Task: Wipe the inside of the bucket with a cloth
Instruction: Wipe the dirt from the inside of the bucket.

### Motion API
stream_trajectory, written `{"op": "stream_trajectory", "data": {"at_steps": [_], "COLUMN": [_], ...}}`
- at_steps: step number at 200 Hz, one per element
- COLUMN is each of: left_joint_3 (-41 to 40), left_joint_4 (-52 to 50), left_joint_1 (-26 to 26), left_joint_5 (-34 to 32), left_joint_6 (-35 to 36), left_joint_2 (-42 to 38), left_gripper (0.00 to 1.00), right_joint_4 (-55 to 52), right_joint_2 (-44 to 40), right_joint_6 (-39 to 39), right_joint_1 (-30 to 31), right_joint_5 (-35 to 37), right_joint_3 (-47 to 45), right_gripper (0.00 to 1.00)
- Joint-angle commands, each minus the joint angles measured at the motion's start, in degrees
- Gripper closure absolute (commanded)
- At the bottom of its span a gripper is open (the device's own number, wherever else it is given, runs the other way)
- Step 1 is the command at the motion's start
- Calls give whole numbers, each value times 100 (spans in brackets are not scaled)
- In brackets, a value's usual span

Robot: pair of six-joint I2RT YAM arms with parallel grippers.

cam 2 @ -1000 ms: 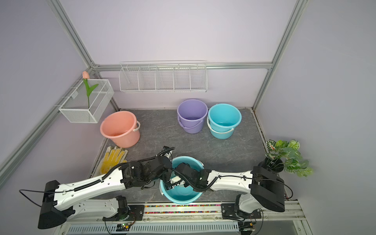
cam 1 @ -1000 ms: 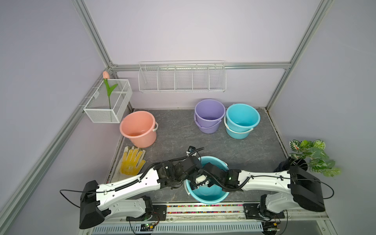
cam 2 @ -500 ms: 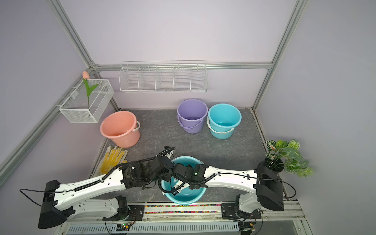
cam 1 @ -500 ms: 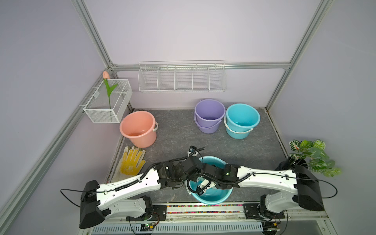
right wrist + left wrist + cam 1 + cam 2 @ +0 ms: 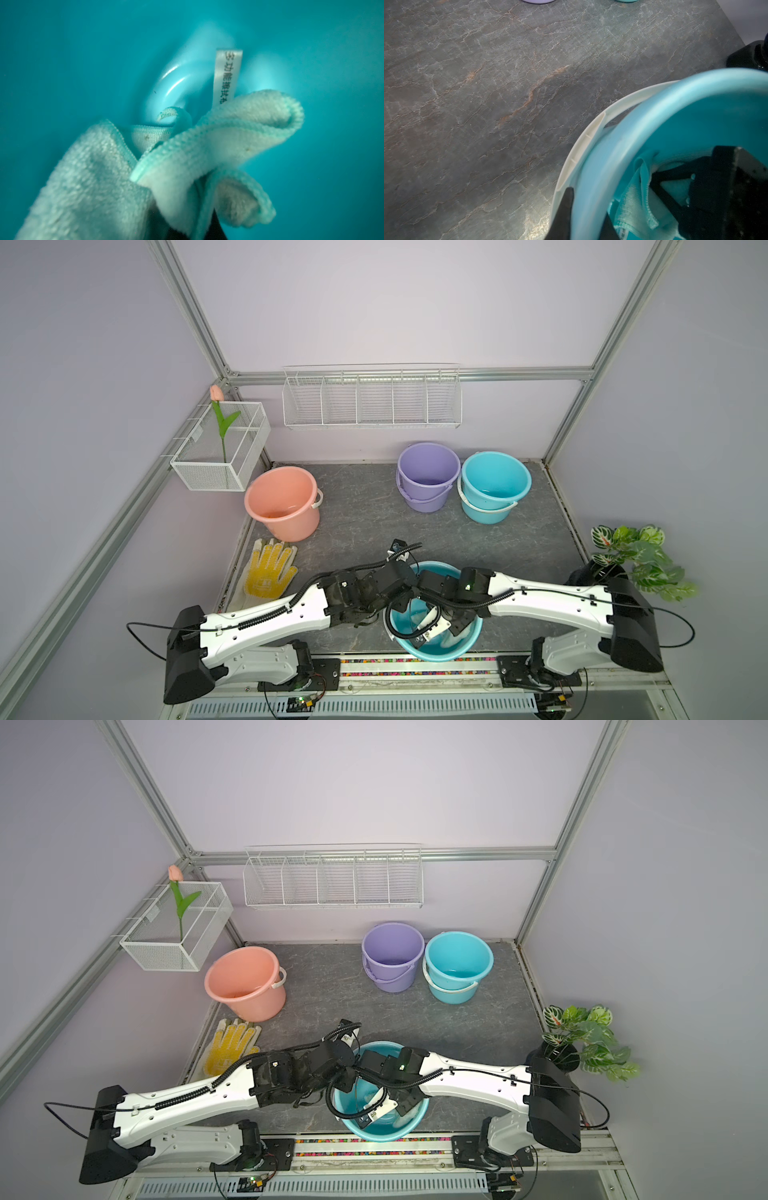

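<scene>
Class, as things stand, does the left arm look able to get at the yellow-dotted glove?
Probably not yet: the left pincer is shut on the rim of the near bucket. The glove lies uncovered close by, so after letting go the way looks free.
</scene>
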Motion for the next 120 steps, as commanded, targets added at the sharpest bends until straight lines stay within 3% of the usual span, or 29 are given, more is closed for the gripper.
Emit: {"op": "stream_trajectory", "data": {"at_steps": [1,33,70,94,120], "left_joint_3": [-40,-32,-41,-48,-63], "left_joint_4": [-200,-157,-117,-113,-103], "left_joint_1": [42,43,39,38,41], "left_joint_5": [-455,-461,-431,-422,-431], "left_joint_6": [18,28,-5,-10,-12], "left_joint_2": [126,161,188,181,164], "left_gripper": [100,100,100,100,100], "right_joint_4": [297,1614,3352,4265,5181], "right_joint_2": [-329,-769,-999,-956,-864], "right_joint_6": [211,492,1000,1234,1434], "right_joint_1": [-155,-422,-584,-619,-616], "right_joint_5": [-1541,-2774,-3351,-3345,-2700], "right_joint_3": [-281,-875,-1673,-1923,-2103], "right_gripper": [93,93,93,93,93]}}
